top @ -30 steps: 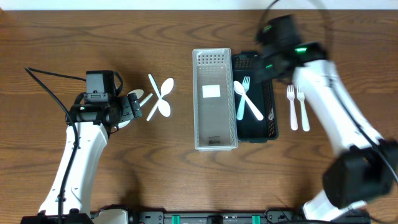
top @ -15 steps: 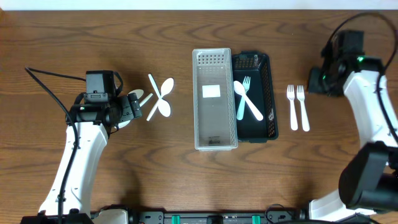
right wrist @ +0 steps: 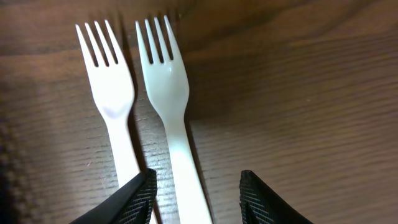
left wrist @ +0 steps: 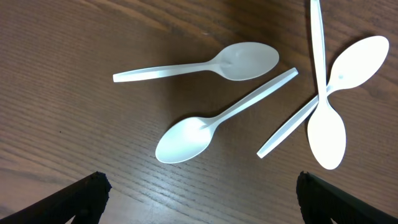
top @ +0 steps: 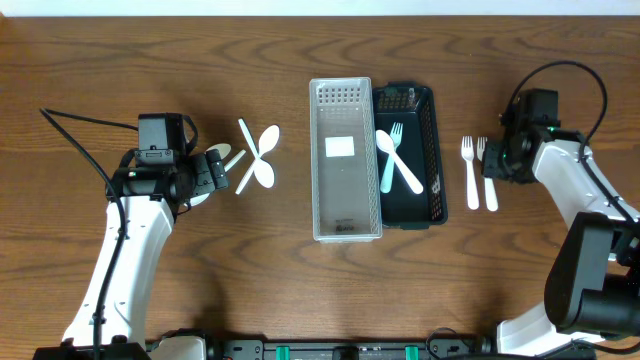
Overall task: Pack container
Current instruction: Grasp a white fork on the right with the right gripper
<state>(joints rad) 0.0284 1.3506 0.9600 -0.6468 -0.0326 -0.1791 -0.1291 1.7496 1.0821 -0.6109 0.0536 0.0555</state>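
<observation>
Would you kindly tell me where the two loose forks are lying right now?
In the overhead view the forks lie side by side at the right, between the black basket and the right gripper.

- Overhead view: bright, even light falls across the wooden table (top: 250,260); shadows are short and soft, and the picture stays sharp out to its corners.
- Left wrist view: crisp focus; the spoons (left wrist: 183,140) show a mild sheen and thin, faint shadows.
- Right wrist view: dimmer; broad shadow darkens the wood right of the forks (right wrist: 163,81), whose edges look slightly soft.
</observation>
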